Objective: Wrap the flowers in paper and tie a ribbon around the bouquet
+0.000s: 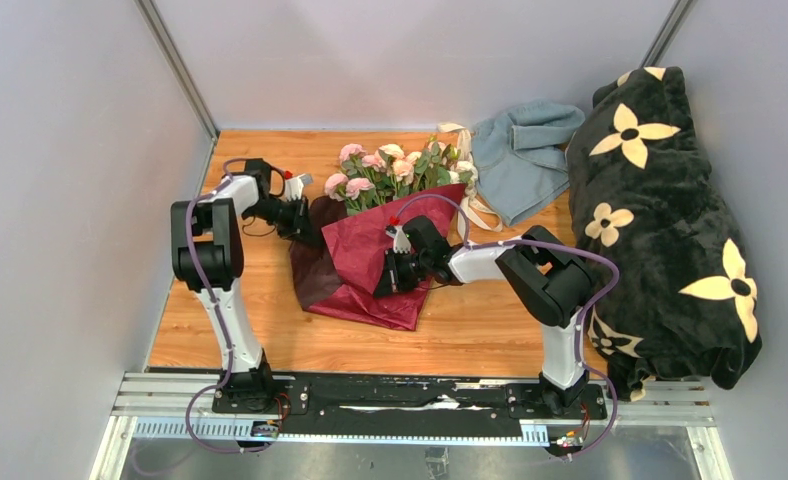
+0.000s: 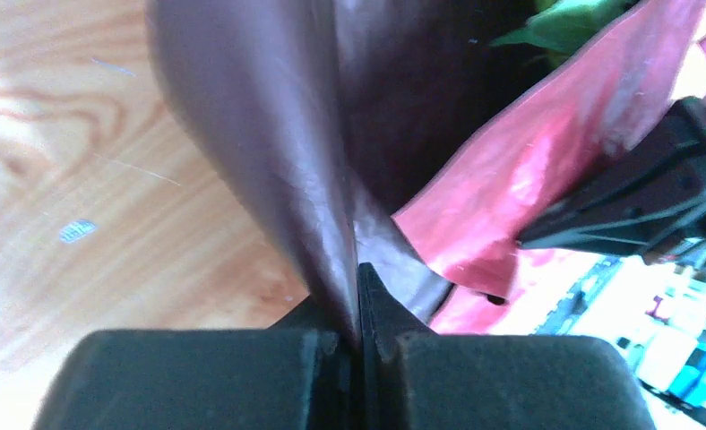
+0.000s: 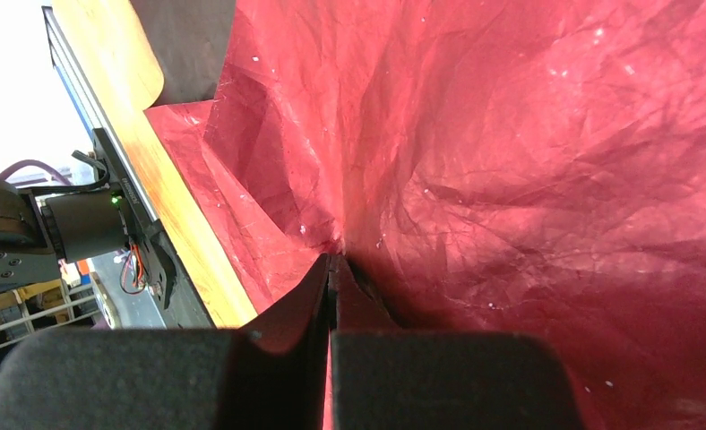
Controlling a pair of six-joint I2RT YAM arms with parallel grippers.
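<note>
Flowers (image 1: 390, 168) lie at upper centre of the wooden table (image 1: 470, 320), their stems tucked into the dark red paper (image 1: 370, 265) spread across mid-frame. At the paper's left edge the left gripper (image 1: 305, 225) has its jaws pressed together on a fold. The right gripper (image 1: 385, 280) pinches the paper's middle. A grey-blue cloth (image 1: 525, 155) lies at upper right.

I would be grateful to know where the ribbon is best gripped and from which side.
Probably the loop of the ribbon lying flat on the table between the paper and the grey-blue cloth. Come straight down from above, jaws across its narrow width: that stretch looks bare, while farther back it runs against the flowers and the cloth.
</note>
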